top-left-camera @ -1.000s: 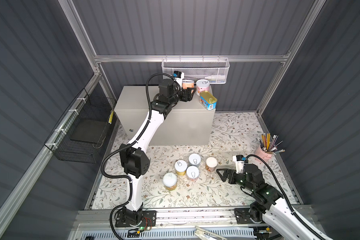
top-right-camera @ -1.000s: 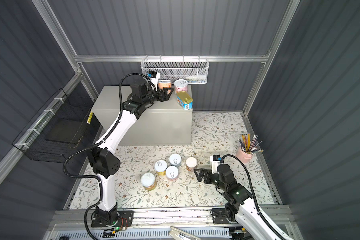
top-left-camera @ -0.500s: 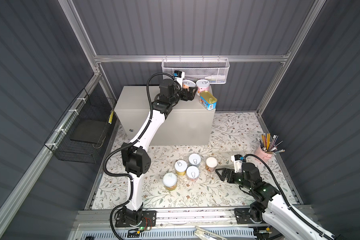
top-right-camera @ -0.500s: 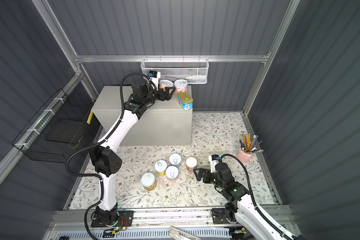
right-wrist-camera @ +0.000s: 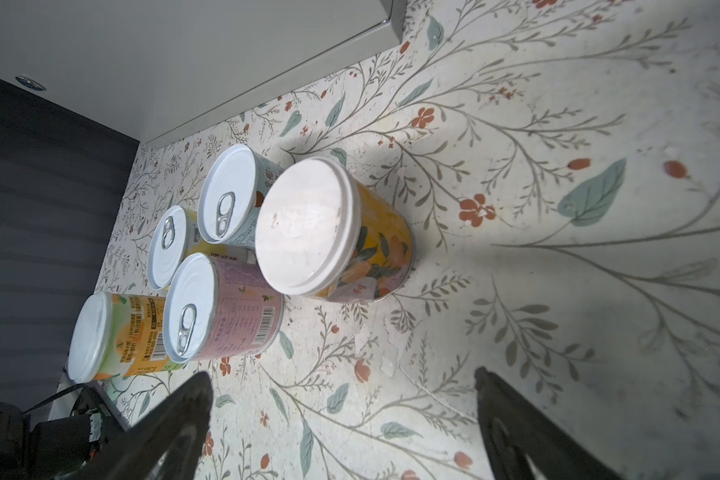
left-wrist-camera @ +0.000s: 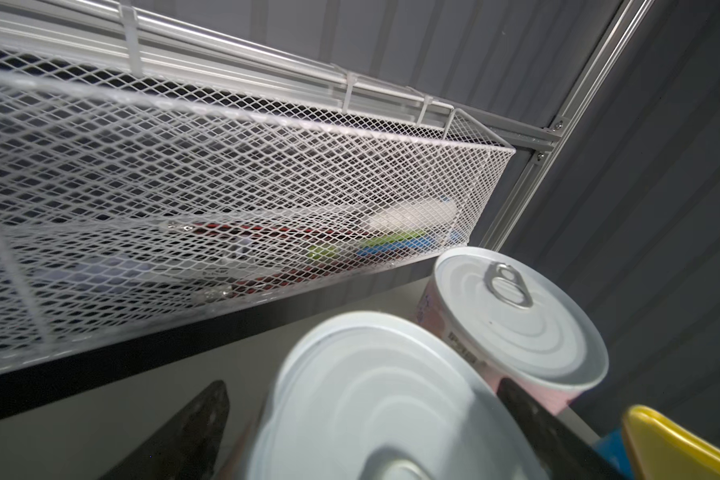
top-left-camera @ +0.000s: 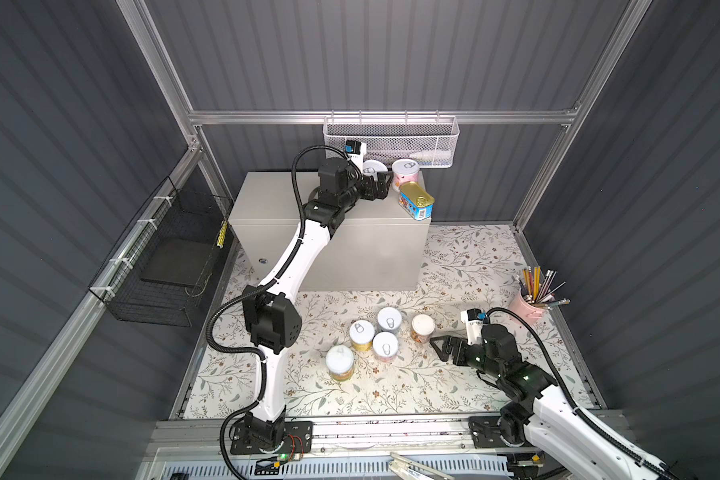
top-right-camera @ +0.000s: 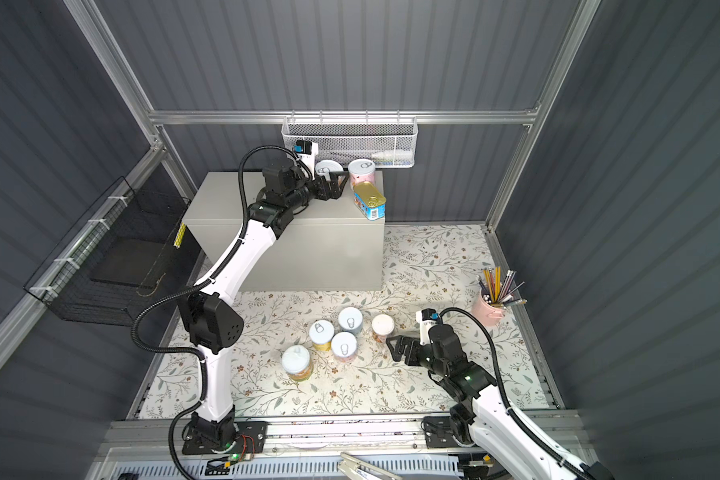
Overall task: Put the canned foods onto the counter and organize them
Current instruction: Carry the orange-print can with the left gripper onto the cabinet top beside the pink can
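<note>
The counter (top-left-camera: 275, 199) (top-right-camera: 225, 195) carries a silver-lidded can (top-left-camera: 373, 168) (left-wrist-camera: 371, 407), a pink can (top-left-camera: 406, 172) (left-wrist-camera: 516, 316) and the gold-topped blue tin (top-left-camera: 416, 200) (left-wrist-camera: 674, 449) at its far right corner. My left gripper (top-left-camera: 381, 187) (left-wrist-camera: 362, 415) is open with the silver-lidded can standing between its fingers (left-wrist-camera: 192, 428). Several cans stand grouped on the floral floor, among them a white-lidded orange can (top-left-camera: 422, 327) (right-wrist-camera: 329, 228) and a pink-labelled can (top-left-camera: 385, 347) (right-wrist-camera: 225, 307). My right gripper (top-left-camera: 441, 347) (right-wrist-camera: 341, 378) hangs open and empty just right of the orange can.
A white mesh basket (top-left-camera: 391, 139) (left-wrist-camera: 225, 187) hangs on the back rail right above the counter's cans. A black wire basket (top-left-camera: 163, 257) is fixed to the left wall. A pink pencil cup (top-left-camera: 528, 305) stands at the right edge of the floor.
My left gripper has opened and let go of the silver-lidded can on the counter. The right gripper has edged slightly toward the floor cans.
</note>
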`<state>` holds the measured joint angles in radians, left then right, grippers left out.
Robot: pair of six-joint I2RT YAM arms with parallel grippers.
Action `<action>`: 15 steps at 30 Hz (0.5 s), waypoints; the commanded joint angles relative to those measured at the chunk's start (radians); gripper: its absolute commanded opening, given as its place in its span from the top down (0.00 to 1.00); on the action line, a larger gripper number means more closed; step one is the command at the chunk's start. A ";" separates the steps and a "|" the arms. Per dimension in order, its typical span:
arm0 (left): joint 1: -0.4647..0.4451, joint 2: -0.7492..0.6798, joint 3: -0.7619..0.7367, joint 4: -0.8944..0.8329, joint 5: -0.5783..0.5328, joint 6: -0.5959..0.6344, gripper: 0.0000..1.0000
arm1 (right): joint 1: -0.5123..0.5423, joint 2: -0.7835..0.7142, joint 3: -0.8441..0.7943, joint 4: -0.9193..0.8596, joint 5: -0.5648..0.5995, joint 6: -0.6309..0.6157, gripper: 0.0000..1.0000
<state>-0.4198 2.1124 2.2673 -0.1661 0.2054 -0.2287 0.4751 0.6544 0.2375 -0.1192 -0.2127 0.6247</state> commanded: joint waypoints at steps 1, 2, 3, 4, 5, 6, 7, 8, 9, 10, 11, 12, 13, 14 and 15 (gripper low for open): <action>0.009 0.032 0.105 -0.070 -0.027 0.031 0.00 | 0.006 0.000 -0.002 0.011 0.009 -0.014 0.01; 0.010 0.041 0.125 -0.091 -0.021 0.030 0.00 | 0.006 0.001 0.000 0.011 0.008 -0.015 0.01; 0.010 0.051 0.142 -0.109 -0.012 0.026 0.00 | 0.006 0.000 0.002 0.010 0.010 -0.014 0.01; 0.010 0.057 0.149 -0.119 -0.001 0.023 0.00 | 0.007 0.002 0.003 0.010 0.015 -0.013 0.01; 0.010 0.060 0.152 -0.126 0.003 0.023 0.00 | 0.005 0.002 0.005 0.010 0.017 -0.014 0.01; 0.011 0.061 0.150 -0.131 0.001 0.024 0.00 | 0.006 0.004 0.008 0.008 0.022 -0.014 0.01; 0.012 0.063 0.153 -0.137 -0.004 0.026 0.00 | 0.006 0.005 0.011 0.004 0.027 -0.015 0.01; 0.015 0.063 0.152 -0.143 -0.008 0.026 0.00 | 0.006 0.006 0.014 -0.001 0.027 -0.017 0.01; 0.022 0.063 0.152 -0.146 0.002 0.013 0.00 | 0.006 0.007 0.016 -0.005 0.027 -0.019 0.01; 0.034 0.063 0.148 -0.140 0.033 -0.023 0.00 | 0.006 0.006 0.017 -0.010 0.028 -0.019 0.01; 0.047 0.061 0.140 -0.125 0.076 -0.061 0.00 | 0.006 0.006 0.017 -0.013 0.027 -0.018 0.01; 0.063 0.059 0.123 -0.095 0.136 -0.111 0.00 | 0.006 0.004 0.016 -0.015 0.026 -0.016 0.01; 0.079 0.055 0.102 -0.051 0.201 -0.171 0.00 | 0.005 0.004 0.015 -0.014 0.026 -0.015 0.01; 0.091 0.053 0.083 -0.018 0.234 -0.213 0.00 | 0.006 0.003 0.014 -0.014 0.026 -0.014 0.01; 0.099 0.049 0.067 0.005 0.255 -0.244 0.00 | 0.006 0.003 0.013 -0.011 0.026 -0.013 0.01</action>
<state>-0.3645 2.1666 2.3722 -0.2234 0.3317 -0.3267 0.4759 0.6621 0.2375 -0.1261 -0.1974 0.6212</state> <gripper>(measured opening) 0.996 0.989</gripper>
